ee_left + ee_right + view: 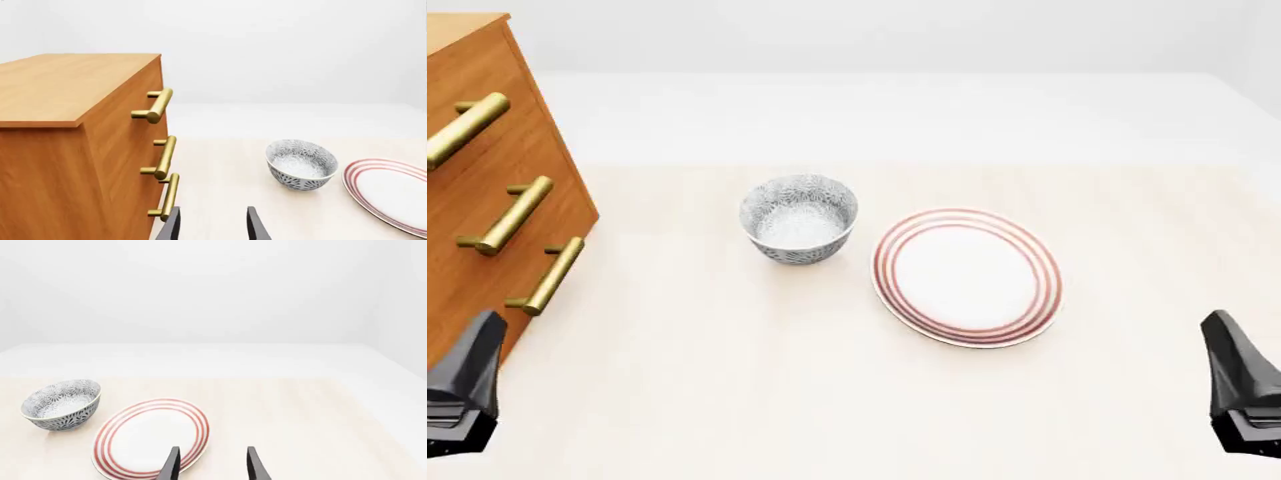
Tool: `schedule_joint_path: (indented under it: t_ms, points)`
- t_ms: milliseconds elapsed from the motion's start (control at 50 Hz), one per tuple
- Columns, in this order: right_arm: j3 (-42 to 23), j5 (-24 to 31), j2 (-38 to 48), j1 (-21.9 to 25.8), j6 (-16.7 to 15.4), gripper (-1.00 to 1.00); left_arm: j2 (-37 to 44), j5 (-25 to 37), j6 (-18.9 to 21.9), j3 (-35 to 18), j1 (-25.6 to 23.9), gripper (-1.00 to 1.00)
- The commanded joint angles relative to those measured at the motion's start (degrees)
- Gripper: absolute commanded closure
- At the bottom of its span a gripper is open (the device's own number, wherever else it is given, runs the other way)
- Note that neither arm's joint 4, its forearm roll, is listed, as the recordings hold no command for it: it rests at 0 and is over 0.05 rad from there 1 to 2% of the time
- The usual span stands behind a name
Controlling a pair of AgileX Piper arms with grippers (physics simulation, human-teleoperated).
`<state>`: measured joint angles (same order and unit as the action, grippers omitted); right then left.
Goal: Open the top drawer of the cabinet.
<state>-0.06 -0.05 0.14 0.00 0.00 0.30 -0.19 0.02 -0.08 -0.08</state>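
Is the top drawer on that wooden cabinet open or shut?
Shut. The top drawer sits flush with the cabinet front, level with the two lower drawers.

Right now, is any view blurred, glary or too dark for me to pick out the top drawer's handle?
Left wrist view: sharp, evenly lit, the top drawer's handle shows a soft sheen, no glare. Front view: clear, but the cabinet is cropped at the frame edge. Right wrist view: crisp, cabinet out of frame.

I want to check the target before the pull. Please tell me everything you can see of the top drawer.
The top drawer is the highest of three in the orange-brown wooden cabinet. Its front looks flush with the drawers below, so shut. One brass bar handle stands out on two short posts. Nothing touches it; the left tool is open, below and apart.
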Motion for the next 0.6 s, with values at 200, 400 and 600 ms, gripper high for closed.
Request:
schedule_joint_path:
  t_ms: [200,400,600]
  points:
    - [-0.1,-0.1,0.2,0.0,-0.1,-1.00,0.1,0.1,0.6,-0.3,-0.4,-1.00]
    - [-0.1,0.0,0.1,0.0,-0.1,-1.00,0.1,1.6,1.7,-1.9,-1.4,-1.00]
    - [-0.2,0.1,0.1,0.0,-0.1,-1.00,3.8,1.8,9.4,-4.2,-3.6,-1.00]
